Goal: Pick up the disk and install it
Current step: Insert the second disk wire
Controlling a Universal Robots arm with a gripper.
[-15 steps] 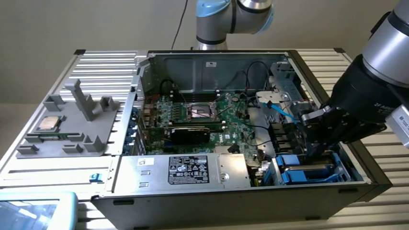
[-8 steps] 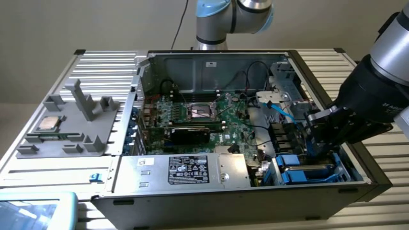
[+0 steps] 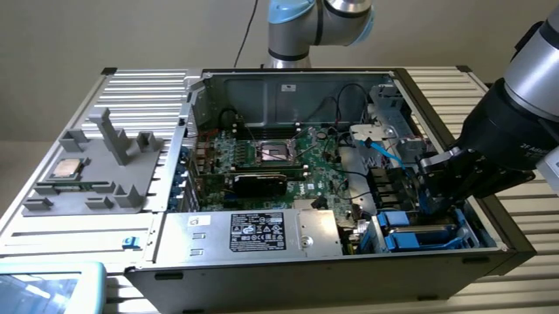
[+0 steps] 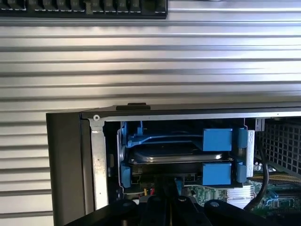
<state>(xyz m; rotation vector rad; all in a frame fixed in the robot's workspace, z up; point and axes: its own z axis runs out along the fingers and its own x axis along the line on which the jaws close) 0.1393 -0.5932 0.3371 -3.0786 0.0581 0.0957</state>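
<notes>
The disk (image 4: 174, 153) is a flat silver drive standing on edge inside its blue plastic frame (image 4: 217, 140), in the drive bay at the corner of the open computer case (image 4: 70, 160). In the exterior view the blue frame (image 3: 419, 233) shows in the case's front corner, at that view's right. My gripper (image 3: 434, 206) reaches down into that bay from the black wrist above it. In the wrist view my gripper (image 4: 165, 190) has its fingers shut together right in front of the disk's near edge. I cannot tell whether they touch it, and nothing shows between them.
A motherboard (image 3: 279, 154) with cables fills the case's middle, and a blue cable (image 3: 384, 154) runs near the bay. A silver box with a black label (image 3: 258, 232) sits at the front. A grey fixture (image 3: 114, 163) holds a small CPU chip (image 3: 68, 168) on the ribbed table (image 3: 131, 91).
</notes>
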